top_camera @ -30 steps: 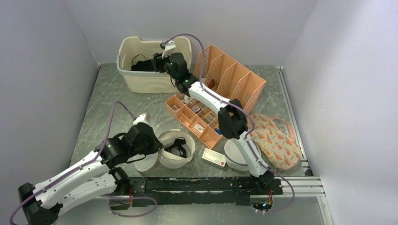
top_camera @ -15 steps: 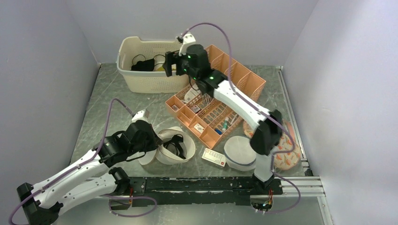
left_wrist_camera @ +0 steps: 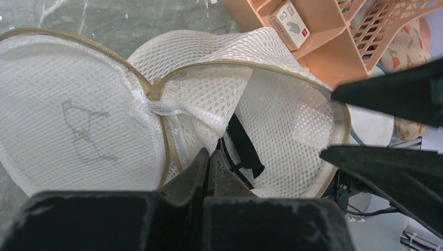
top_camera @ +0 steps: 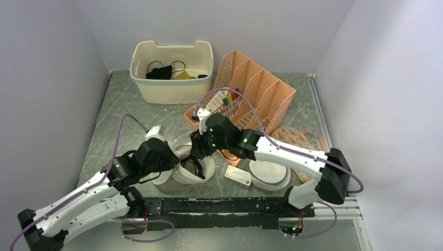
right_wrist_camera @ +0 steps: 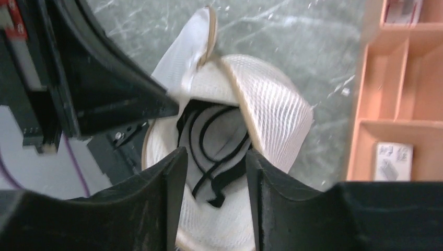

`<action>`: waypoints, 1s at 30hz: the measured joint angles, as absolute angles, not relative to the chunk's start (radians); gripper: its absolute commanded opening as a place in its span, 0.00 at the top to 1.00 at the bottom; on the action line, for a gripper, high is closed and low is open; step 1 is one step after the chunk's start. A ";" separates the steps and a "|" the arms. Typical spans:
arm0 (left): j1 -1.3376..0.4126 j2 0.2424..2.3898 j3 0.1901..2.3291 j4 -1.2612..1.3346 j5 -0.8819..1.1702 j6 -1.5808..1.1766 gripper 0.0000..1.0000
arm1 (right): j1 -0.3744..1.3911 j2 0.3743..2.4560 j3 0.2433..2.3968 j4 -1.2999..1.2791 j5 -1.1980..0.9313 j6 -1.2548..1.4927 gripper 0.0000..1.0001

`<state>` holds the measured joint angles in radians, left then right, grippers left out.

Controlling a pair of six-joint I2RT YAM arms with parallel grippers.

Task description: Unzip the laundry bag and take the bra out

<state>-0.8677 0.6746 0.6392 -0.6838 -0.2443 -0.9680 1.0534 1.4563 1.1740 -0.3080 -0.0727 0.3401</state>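
White round mesh laundry bag with tan zip rim (top_camera: 210, 175) lies open on the grey table (top_camera: 120, 104), left gripper (left_wrist_camera: 210, 157) pinched shut on its edge, right gripper (right_wrist_camera: 214, 152) half wide over the dark strappy bra (right_wrist_camera: 209, 130) inside, so next it should dip and grab.

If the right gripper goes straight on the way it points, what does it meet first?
Probably the straps of the bra inside the open laundry bag, straight ahead of the right gripper; depth is unclear.
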 measured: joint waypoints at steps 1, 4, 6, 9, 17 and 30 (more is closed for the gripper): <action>-0.868 0.669 0.632 -0.680 -0.244 -0.964 0.93 | 1.058 1.432 1.139 -0.305 -0.081 0.355 0.62; -0.868 0.653 0.620 -0.667 -0.244 -0.949 0.93 | 1.088 1.346 1.035 -0.265 -0.089 0.408 0.66; -0.868 0.640 0.612 -0.653 -0.244 -0.938 0.93 | 1.122 1.304 0.978 -0.220 -0.086 0.436 0.67; -0.868 0.620 0.594 -0.634 -0.244 -0.923 0.93 | 1.174 1.290 0.924 -0.170 -0.067 0.459 0.69; -0.868 0.602 0.542 -0.577 -0.243 -0.880 0.93 | 1.257 1.400 0.873 -0.130 0.062 0.500 0.79; -0.868 0.576 0.479 -0.528 -0.221 -0.878 0.93 | 1.303 1.466 0.815 -0.062 0.139 0.577 0.80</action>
